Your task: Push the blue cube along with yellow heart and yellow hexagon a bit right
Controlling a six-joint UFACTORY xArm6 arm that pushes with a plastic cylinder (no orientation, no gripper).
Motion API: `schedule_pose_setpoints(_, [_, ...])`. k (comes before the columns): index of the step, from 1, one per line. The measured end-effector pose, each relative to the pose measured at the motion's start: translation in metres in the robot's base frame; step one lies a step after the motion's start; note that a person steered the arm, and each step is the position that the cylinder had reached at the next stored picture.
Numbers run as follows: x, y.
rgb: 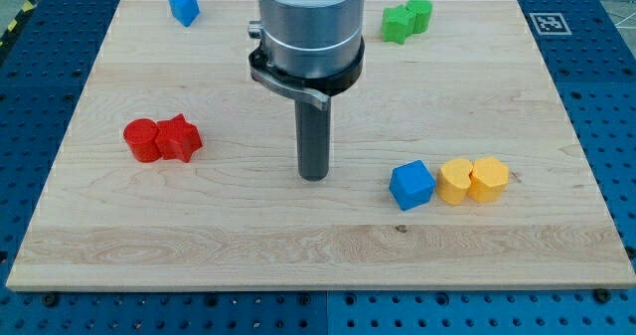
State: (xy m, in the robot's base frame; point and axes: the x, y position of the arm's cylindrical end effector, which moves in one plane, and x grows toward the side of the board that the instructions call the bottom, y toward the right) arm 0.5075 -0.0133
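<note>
A blue cube (411,185) sits at the view's lower right of the wooden board. A yellow heart (455,181) touches its right side, and a yellow hexagon (489,179) touches the heart's right side, so the three form a row. My tip (314,176) rests on the board to the left of the blue cube, about a block's width and a half away, touching no block.
A red cylinder (142,140) and a red star (180,138) sit together at the view's left. A blue block (183,6) is at the top left. Two green blocks (407,20) sit at the top right. The board's edge (318,287) runs along the bottom.
</note>
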Motion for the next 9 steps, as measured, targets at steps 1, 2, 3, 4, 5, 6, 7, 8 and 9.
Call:
schedule_pose_setpoints(1, [0.003, 0.027])
schedule_pose_setpoints(2, [0.007, 0.046])
schedule_pose_setpoints(3, [0.024, 0.043])
schedule_pose_setpoints(4, [0.042, 0.055])
schedule_pose_setpoints(5, [0.042, 0.072])
schedule_pose_setpoints(6, [0.028, 0.072])
schedule_pose_setpoints(7, [0.019, 0.083])
schedule_pose_setpoints(8, [0.016, 0.113])
schedule_pose_setpoints(9, [0.011, 0.125])
